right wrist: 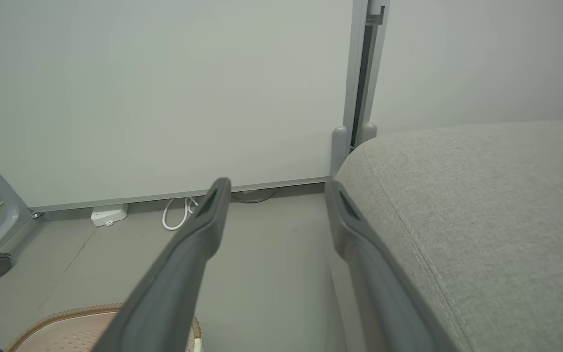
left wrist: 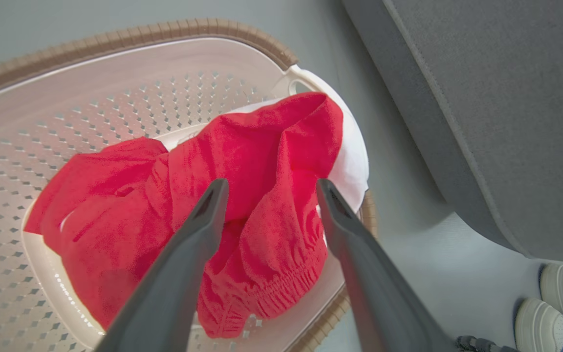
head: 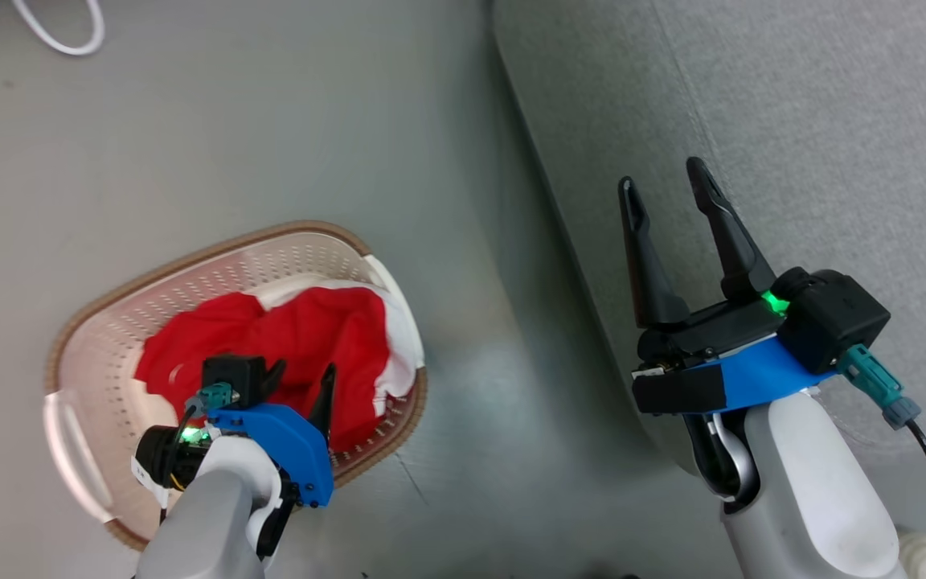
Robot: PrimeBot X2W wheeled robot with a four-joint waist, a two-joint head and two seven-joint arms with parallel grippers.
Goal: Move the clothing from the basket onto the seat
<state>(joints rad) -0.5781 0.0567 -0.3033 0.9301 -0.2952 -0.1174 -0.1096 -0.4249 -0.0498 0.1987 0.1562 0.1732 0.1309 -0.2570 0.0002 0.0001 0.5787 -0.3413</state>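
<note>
The left gripper [head: 305,370], spread and empty, hangs over red clothing [head: 302,322] in the basket [head: 214,249]; the right gripper [head: 661,174] gapes empty beside the basket, above the sofa [head: 792,121].

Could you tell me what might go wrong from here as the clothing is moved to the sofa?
1. The open left gripper hangs over the bunched red soft-fabric clothing; it may pinch only one fold and leave the rest behind.
2. Its white panel lies just inside the rim of the cream perforated plastic basket; lifting could snag there and tip it.
3. A person's white shoes stand beside the grey fabric sofa, near the carry path.
</note>
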